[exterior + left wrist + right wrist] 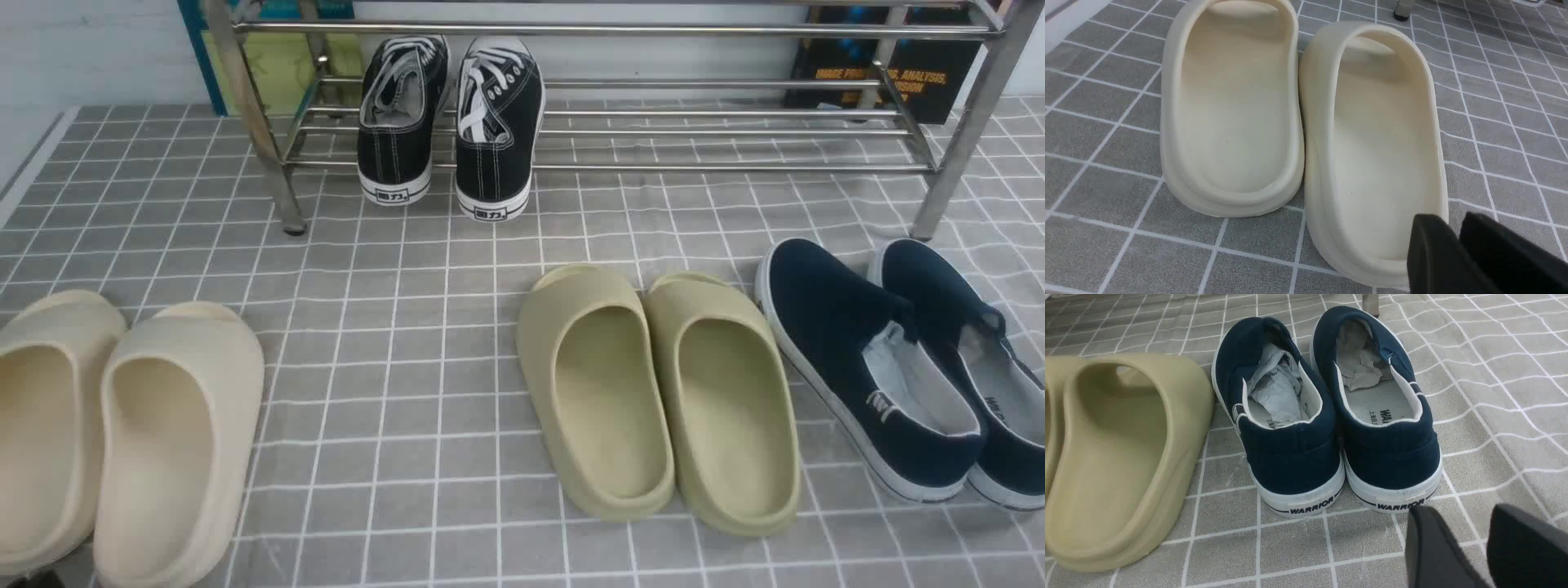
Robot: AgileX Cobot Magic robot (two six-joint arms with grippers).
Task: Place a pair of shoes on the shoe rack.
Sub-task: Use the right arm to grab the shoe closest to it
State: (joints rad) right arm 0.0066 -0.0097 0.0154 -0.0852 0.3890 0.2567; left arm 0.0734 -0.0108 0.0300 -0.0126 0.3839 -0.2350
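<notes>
Blue shoes: the pair point(890, 343) is sitting side by side on the surface point(392, 343) at my right, sides touching, toes pointing toward the rack and heels toward me; it is lying in front of the rack, not on it.
Shoe stuffing: crumpled paper point(1276, 388) is filling the toe of each blue shoe.
Shoe rack: the steel rack point(620, 31) is standing along the far side of the surface, and its right front leg point(955, 139) is coming down near the blue shoes' toes.
Black sneakers: the pair point(449, 122) is resting on the rack's lower bars toward its left end, heels hanging over the front bar.
Olive slides: the pair point(653, 392) is lying just beside the blue shoes, on their left.
Cream slides: the pair point(122, 433) is lying at my far left.
Right jaws: I am holding them just behind the blue shoes' heels, spread, pinching nothing.
Left jaws: I am holding them over the heel end of one cream slide, slightly apart, nothing between them.
</notes>
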